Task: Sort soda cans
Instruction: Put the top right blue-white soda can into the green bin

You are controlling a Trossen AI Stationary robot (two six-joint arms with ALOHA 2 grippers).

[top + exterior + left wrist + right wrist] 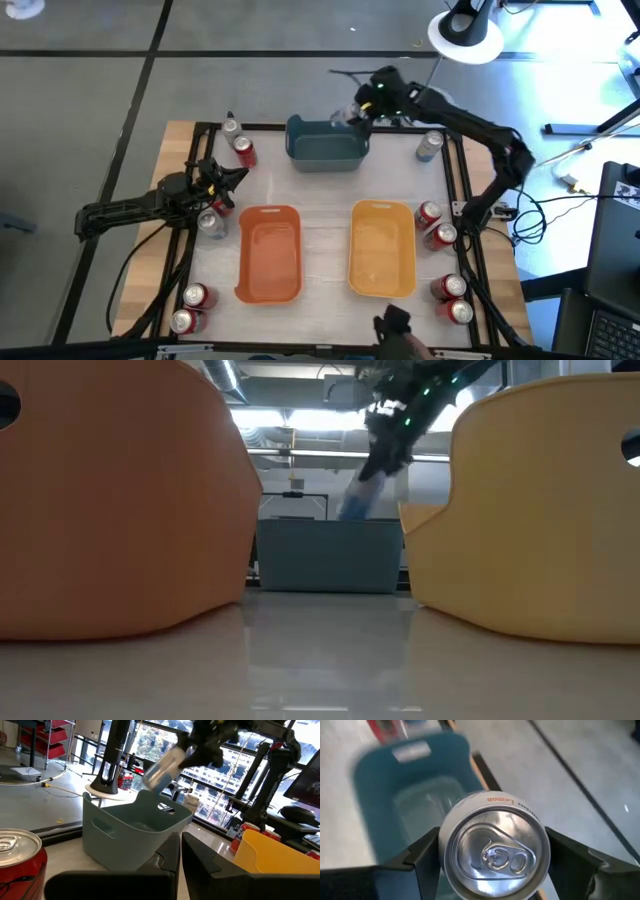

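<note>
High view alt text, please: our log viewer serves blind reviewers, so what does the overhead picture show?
The right gripper holds a silver can over the blue-grey bin at the table's far edge. The left gripper sits near red cans on the left side. An orange bin and a yellow bin stand side by side in front, with more cans along both sides.

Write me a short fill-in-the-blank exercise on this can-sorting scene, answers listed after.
1. The right tool grips a silver-grey metal soda can above the ____ plastic bin.
2. The plastic bin beside the orange plastic bin is ____.
3. The left tool hovers at the table's ____ edge, near a red soda can.

Answers: blue-grey; yellow; left
</note>
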